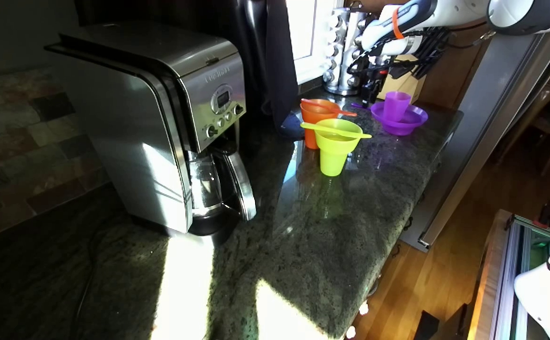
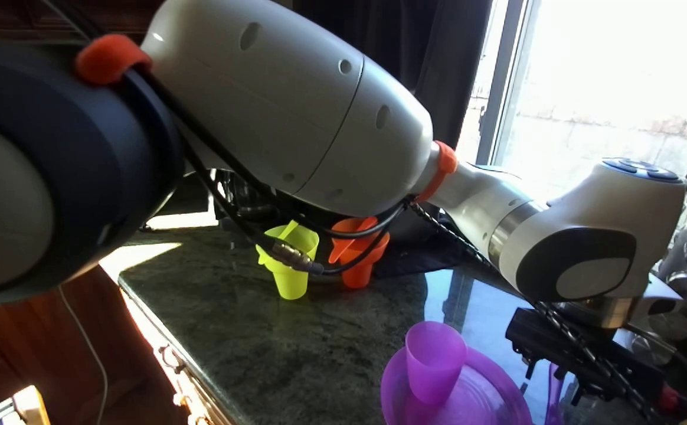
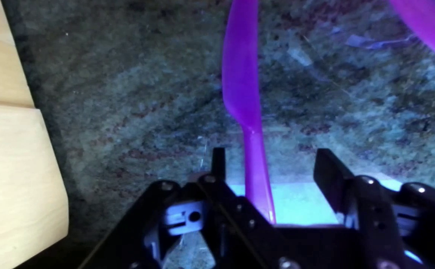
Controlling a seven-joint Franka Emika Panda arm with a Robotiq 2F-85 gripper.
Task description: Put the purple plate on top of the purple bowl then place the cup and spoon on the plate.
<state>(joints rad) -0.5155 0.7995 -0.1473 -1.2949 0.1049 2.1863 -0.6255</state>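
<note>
A robot gripper (image 3: 271,163) points down over a dark, speckled stone countertop (image 3: 127,112), its two black fingers spread apart. The handle of a purple plastic knife (image 3: 241,71) lies between them, with a gap showing on each side. The knife rests flat on the counter, blade toward the top of the wrist view, the end of its handle hidden by the gripper.

Near the knife, but apart from it, the purple plate (image 2: 491,379) sits on top of the narrower purple bowl (image 1: 398,131). A small purple cup (image 2: 435,360) stands upright on the plate.

Farther along the counter, well apart from the purple stack, are a yellow-green flared cup (image 1: 333,153) with a yellow-green utensil (image 1: 336,131) lying across its rim and, just beside it, an orange cup (image 1: 312,117) with an orange utensil (image 1: 331,109) across its top. Past these stands a stainless-steel coffee maker (image 1: 133,123) holding a glass carafe (image 1: 204,184).

Close to the gripper are a pale wooden knife block (image 1: 402,87) with black-handled knives and a rack of jars (image 1: 339,52), near a bright window (image 2: 615,77). The white robot arm (image 2: 290,112) stretches above the counter
</note>
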